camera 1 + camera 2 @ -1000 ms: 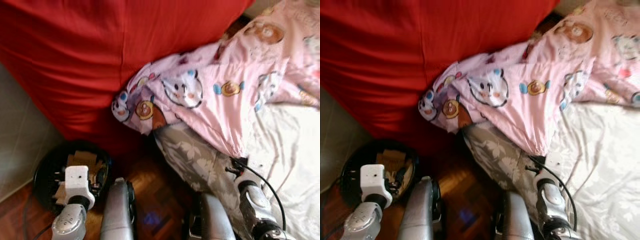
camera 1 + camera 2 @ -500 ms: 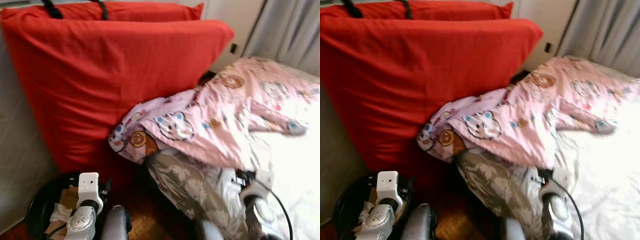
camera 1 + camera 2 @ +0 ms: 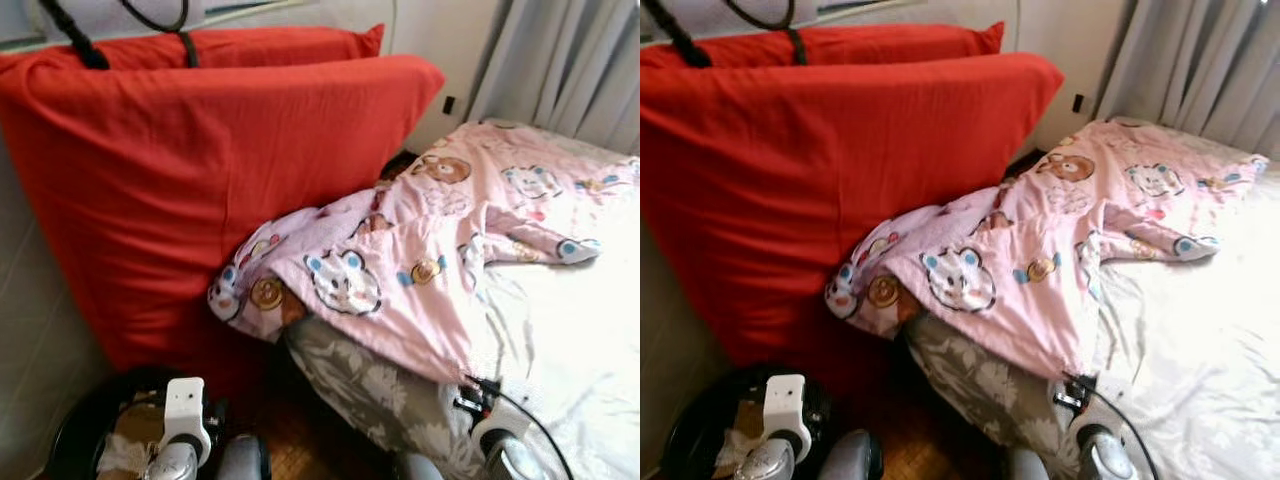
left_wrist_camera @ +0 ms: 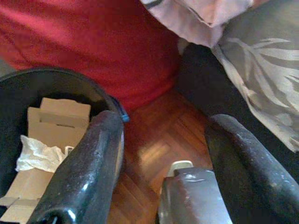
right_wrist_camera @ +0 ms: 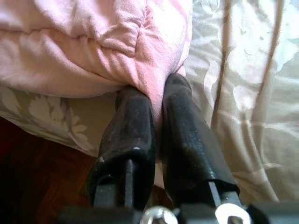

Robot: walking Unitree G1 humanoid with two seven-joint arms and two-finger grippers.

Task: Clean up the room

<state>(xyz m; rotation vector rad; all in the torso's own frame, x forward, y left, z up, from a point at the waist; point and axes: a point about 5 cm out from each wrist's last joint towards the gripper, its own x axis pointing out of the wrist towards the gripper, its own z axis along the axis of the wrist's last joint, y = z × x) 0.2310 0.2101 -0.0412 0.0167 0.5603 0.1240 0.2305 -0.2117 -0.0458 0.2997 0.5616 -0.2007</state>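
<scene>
Right wrist view: my right gripper (image 5: pixel 156 100) pinches the lower edge of the pink cartoon-print blanket (image 3: pixel 420 270), fingers pressed together on the fabric. The blanket drapes off the bed's pale sheet (image 3: pixel 570 340) and against a big red cushion (image 3: pixel 200 180). Left wrist view: my left gripper (image 4: pixel 163 154) hangs spread wide above wood floor (image 4: pixel 154 144), beside a black bin (image 3: pixel 90 430) holding cardboard and crumpled paper.

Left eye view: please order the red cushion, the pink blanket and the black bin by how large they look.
1. red cushion, largest.
2. pink blanket.
3. black bin, smallest, though the frame edge cuts it off, so its full size is uncertain.
</scene>
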